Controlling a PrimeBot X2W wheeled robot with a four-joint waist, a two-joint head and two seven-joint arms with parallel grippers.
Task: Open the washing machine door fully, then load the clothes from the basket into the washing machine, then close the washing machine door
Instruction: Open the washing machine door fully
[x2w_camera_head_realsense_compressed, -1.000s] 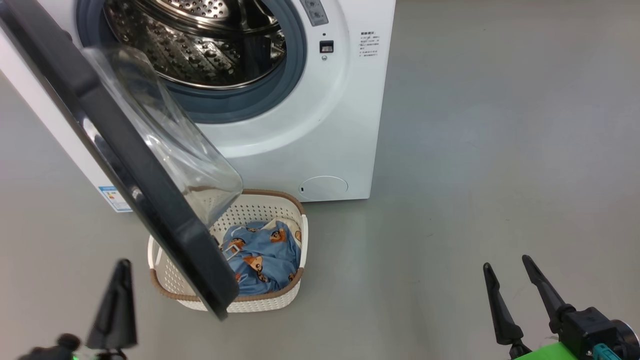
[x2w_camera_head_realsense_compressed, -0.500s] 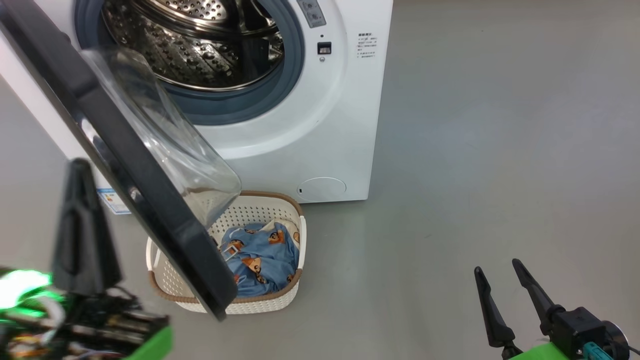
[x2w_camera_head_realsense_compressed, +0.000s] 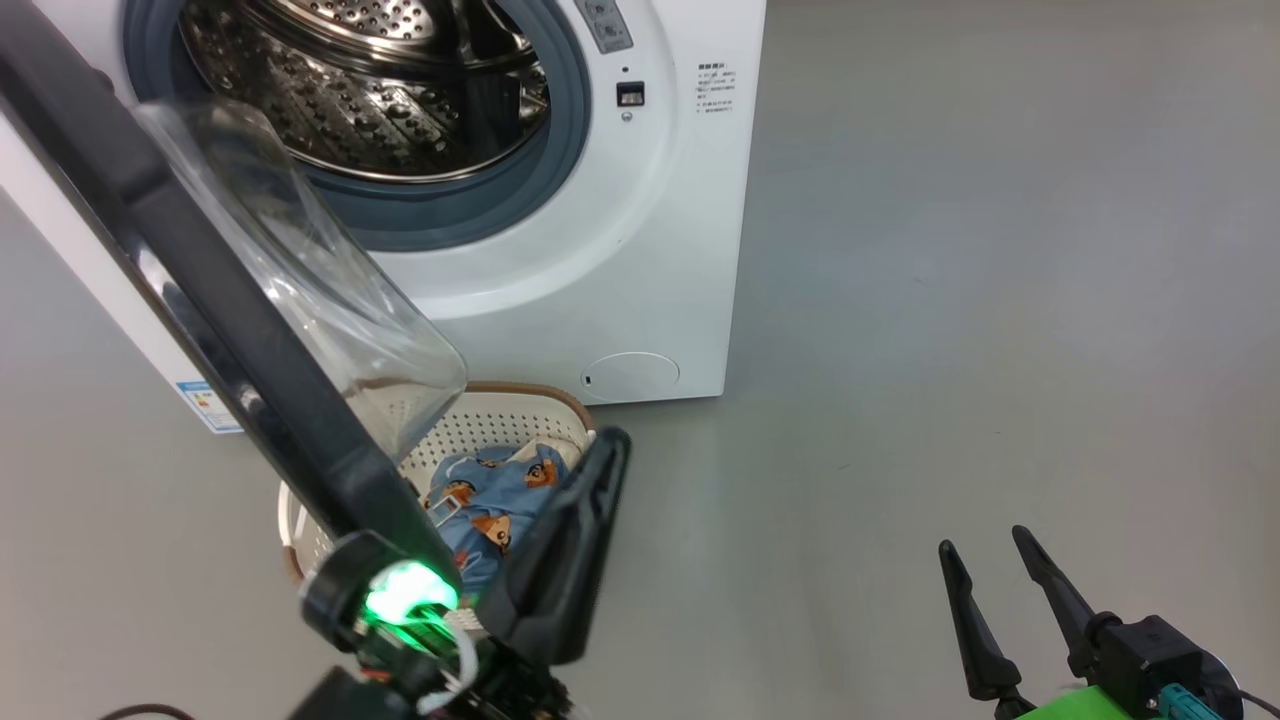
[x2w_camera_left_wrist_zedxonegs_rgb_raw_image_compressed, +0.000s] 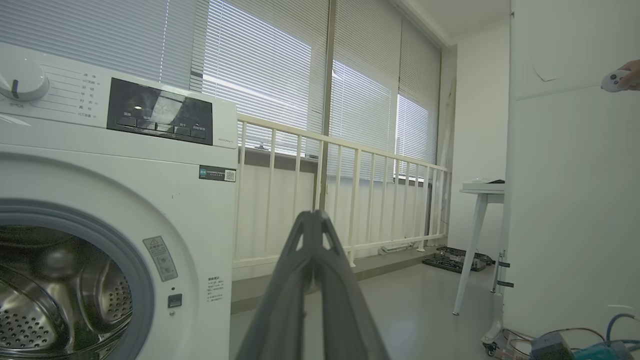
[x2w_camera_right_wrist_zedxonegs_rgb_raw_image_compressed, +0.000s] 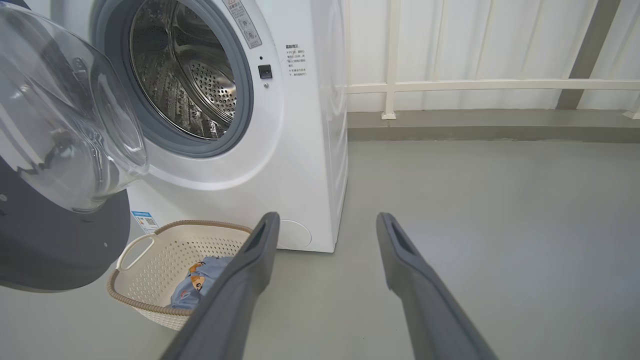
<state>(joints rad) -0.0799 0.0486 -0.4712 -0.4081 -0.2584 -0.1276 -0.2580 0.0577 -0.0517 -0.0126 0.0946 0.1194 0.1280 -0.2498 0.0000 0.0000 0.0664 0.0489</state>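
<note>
1. The washing machine door (x2w_camera_head_realsense_compressed: 215, 290) stands open, its glass bowl above the basket (x2w_camera_head_realsense_compressed: 480, 425).
2. The clothes (x2w_camera_head_realsense_compressed: 490, 490) lie in the basket, on the floor in front of the washing machine (x2w_camera_head_realsense_compressed: 640, 250).
3. The left gripper (x2w_camera_head_realsense_compressed: 608, 445) has its fingers pressed together and empty, at the basket's right edge in the head view.
4. The right gripper (x2w_camera_head_realsense_compressed: 982, 540) has its fingers spread wide, holding nothing, over the floor.

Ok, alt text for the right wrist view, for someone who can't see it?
A white washing machine stands with its door open at left, showing the steel drum. On the grey floor before it, a cream basket holds blue clothes; the right hand, open, frames the foreground.
</note>
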